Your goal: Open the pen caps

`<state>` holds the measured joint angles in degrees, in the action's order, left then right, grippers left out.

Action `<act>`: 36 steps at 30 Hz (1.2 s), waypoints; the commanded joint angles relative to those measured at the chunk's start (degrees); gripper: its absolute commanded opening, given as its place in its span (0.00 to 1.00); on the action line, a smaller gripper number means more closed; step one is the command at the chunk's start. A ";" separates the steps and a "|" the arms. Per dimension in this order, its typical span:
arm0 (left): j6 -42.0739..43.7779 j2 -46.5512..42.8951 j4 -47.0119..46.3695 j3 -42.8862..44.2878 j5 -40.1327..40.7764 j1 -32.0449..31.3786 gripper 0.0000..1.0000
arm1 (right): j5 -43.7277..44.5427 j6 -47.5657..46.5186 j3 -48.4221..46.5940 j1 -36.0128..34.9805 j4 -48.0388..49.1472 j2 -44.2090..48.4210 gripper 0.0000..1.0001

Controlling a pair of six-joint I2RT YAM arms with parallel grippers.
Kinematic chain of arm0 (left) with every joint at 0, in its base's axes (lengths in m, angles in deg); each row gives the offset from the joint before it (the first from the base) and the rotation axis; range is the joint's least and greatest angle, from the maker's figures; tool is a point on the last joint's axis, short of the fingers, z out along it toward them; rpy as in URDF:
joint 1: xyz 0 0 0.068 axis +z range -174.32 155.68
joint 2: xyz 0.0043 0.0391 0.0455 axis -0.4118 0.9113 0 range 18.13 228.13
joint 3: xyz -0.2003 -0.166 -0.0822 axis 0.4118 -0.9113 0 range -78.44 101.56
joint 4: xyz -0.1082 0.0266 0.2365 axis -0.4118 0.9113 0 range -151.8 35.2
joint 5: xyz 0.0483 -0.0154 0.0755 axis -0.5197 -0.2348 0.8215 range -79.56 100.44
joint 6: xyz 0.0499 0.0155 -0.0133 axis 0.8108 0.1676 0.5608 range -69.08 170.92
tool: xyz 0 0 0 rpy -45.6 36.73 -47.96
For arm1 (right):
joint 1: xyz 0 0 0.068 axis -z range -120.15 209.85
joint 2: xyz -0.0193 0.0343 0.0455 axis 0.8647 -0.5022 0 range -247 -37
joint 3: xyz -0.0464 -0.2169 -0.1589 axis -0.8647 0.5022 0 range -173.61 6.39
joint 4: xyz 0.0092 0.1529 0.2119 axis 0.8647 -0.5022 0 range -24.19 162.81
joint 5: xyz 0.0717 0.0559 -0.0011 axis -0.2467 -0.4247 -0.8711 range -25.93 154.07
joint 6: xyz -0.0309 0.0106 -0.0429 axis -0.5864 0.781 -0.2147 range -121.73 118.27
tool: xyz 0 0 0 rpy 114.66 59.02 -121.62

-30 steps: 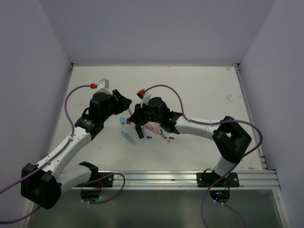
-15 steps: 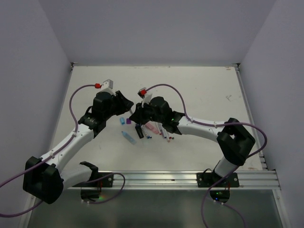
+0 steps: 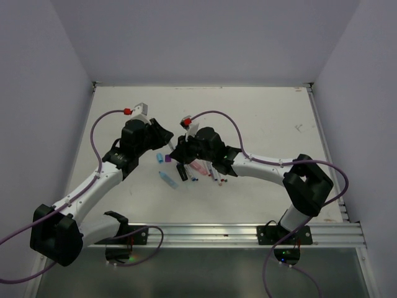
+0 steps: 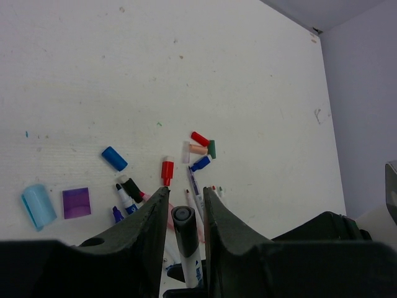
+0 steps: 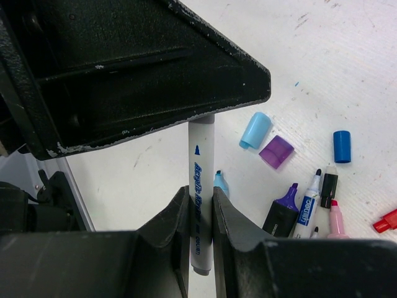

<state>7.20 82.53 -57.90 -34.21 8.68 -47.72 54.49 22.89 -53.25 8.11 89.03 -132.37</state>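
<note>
My right gripper (image 5: 200, 191) is pinching a white pen (image 5: 201, 161) by its barrel, holding it up above the table (image 4: 186, 62). My left gripper (image 4: 185, 194) has a finger on each side of the black cap (image 4: 183, 231) at the pen's far end. I cannot tell whether they touch it. If I bite too far down I'll catch the barrel and nothing will part. A skewed grip could flick the cap away among the loose ones, like the red cap (image 4: 167, 169). A hard pull could slide the smooth barrel through my right pinch.
</note>
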 commanded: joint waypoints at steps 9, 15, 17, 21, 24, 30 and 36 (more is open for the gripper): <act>0.48 0.29 -2.85 0.95 -0.53 -0.33 0.04 | -0.08 -1.51 0.40 -0.20 2.40 2.29 0.00; -0.13 -2.17 -9.34 -0.11 0.70 -0.33 0.00 | -3.86 -1.42 4.25 -0.28 4.60 3.79 0.00; -0.31 -3.48 -11.02 -0.11 1.49 -0.33 0.00 | -4.48 -1.33 5.49 -0.20 5.48 4.40 0.00; 0.39 -5.25 -13.74 1.03 4.30 -0.24 0.00 | -5.97 -1.68 9.96 -0.28 7.32 6.25 0.00; 0.48 -6.04 -15.59 2.35 7.20 -0.07 0.00 | -6.06 -2.56 12.08 -0.20 7.24 7.30 0.00; -0.22 -4.38 -12.88 8.75 16.78 -0.07 0.00 | -4.57 -4.84 15.16 -0.20 5.31 8.45 0.00; -0.13 -2.70 -14.44 10.53 23.38 -0.16 0.00 | -2.46 -5.64 16.92 -0.20 4.25 9.33 0.00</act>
<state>5.32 80.48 -59.14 -29.88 11.80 -51.24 55.47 19.37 -41.16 8.98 105.78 -123.61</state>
